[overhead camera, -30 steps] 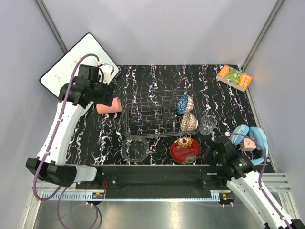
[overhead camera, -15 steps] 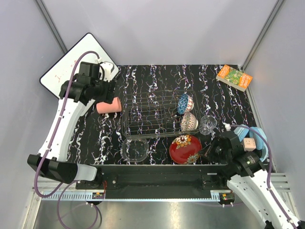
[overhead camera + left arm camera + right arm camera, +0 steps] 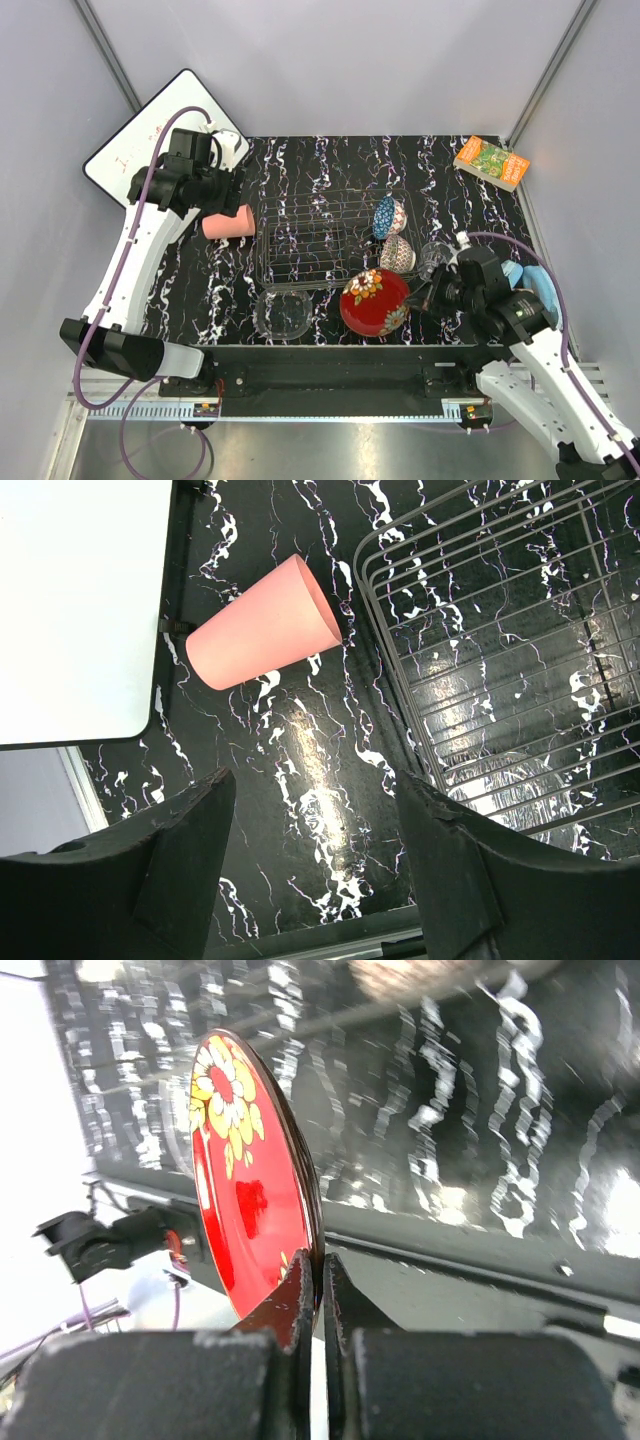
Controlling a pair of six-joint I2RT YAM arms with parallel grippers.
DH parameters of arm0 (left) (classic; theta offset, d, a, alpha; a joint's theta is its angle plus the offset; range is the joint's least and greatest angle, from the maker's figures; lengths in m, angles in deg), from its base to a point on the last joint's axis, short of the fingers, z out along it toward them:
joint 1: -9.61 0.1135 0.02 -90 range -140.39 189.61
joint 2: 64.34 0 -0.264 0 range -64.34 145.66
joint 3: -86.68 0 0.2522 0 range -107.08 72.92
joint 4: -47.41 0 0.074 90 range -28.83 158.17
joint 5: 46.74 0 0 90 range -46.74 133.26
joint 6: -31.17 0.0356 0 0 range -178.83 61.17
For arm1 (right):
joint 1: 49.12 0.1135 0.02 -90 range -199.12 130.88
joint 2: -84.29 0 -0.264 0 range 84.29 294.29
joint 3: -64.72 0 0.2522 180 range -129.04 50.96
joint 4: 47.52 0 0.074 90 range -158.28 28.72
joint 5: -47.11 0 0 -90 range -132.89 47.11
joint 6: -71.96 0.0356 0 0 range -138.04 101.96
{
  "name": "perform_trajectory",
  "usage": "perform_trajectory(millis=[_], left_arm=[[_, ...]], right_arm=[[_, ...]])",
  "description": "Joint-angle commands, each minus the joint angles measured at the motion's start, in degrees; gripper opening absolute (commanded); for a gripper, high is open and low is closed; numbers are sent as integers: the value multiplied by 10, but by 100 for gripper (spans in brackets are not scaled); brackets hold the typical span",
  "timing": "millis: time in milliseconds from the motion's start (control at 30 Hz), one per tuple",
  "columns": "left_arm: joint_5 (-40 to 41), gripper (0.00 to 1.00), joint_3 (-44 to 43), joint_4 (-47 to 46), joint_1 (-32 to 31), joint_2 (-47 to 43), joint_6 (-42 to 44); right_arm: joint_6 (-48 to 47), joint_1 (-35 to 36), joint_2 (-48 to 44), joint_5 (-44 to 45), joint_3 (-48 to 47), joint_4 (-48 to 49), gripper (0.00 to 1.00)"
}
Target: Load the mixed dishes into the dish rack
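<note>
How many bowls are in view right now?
3. A blue patterned bowl and a beige patterned bowl stand on edge at the dish rack's right end. A clear glass bowl sits on the table by the rack's near-left corner. None seems hidden.

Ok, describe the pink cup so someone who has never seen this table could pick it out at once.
Find the rectangular silver wire-grid dish rack in the middle of the black marbled table. Just off its left end, between it and the white board, a pink plastic cup lies on its side. It is the only pink thing, and the only dish left of the rack.
</note>
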Motion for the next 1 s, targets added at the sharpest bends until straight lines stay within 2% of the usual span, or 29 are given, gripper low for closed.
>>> perform_trajectory(millis=[0,200,600,800,967], left_arm=[[-11,68,-9,-14,-2,-3,-6],[-11,68,-10,-15,-2,-3,-3],[1,67,14,-17,-2,-17,5],[2,66,35,-32,-2,-21,7],[-5,66,36,-37,-2,-15,5]], right_arm=[[-23,18,20,-46,-79,70,0],[-50,42,70,-28,-147,64,0],[-305,52,280,139,-382,106,0],[-389,75,327,233,-405,157,0],[-473,114,367,346,-392,211,0]])
